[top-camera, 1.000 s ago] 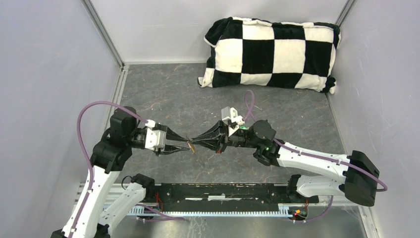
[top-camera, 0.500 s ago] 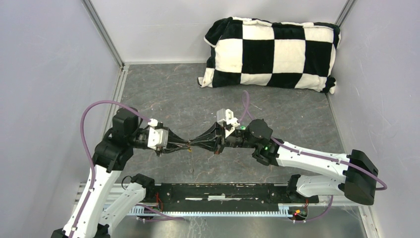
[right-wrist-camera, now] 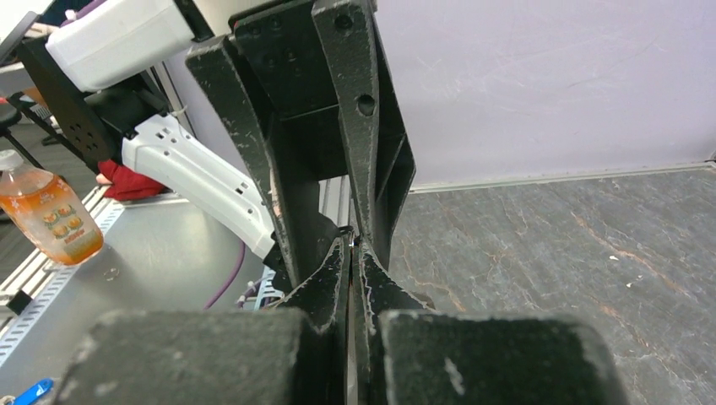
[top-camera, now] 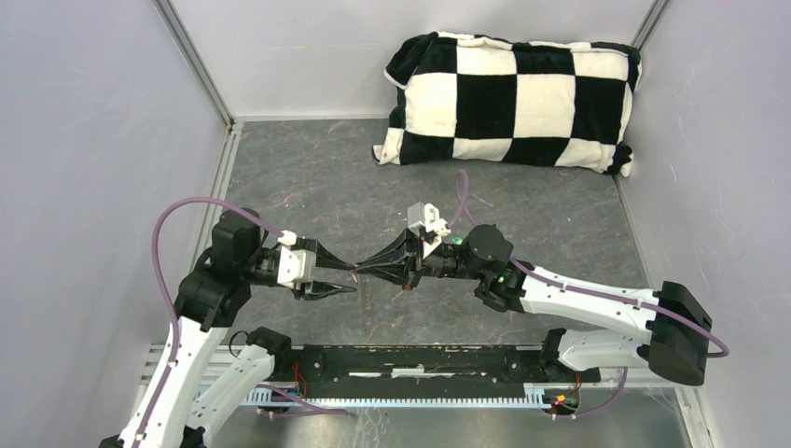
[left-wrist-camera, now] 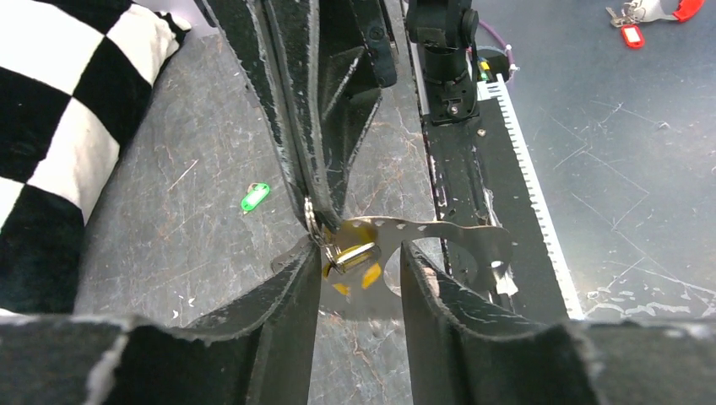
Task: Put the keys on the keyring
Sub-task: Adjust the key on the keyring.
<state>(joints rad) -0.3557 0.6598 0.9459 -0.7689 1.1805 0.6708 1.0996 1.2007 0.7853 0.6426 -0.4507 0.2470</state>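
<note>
- So a second ago the left gripper (top-camera: 350,279) had its tips jammed right against the right gripper (left-wrist-camera: 321,211), with the yellow key (left-wrist-camera: 355,257) between them. Now, in the top view, it's in the same place but the jaws have spread apart.
- My read: that's a let-go. The yellow key seems to dangle off the keyring (left-wrist-camera: 313,224) on its own, so it's probably threaded on. I can't see the loop actually passing through the key head though, so don't quote me.
- The right gripper hasn't budged. Its jaws are squeezed tight on the keyring, which shows as a little silver bit right at its tips.
- In the left wrist view the yellow key hangs at roughly 4 o'clock from those tips, inside the left gripper's gap. It's close to one finger, and neither finger is clamping it.
- The green key (left-wrist-camera: 254,196) lies flat on the table (left-wrist-camera: 169,253), about 10 o'clock from the left tips and well apart from them. Nobody's touching it, so I'd call that half the job left.
</note>
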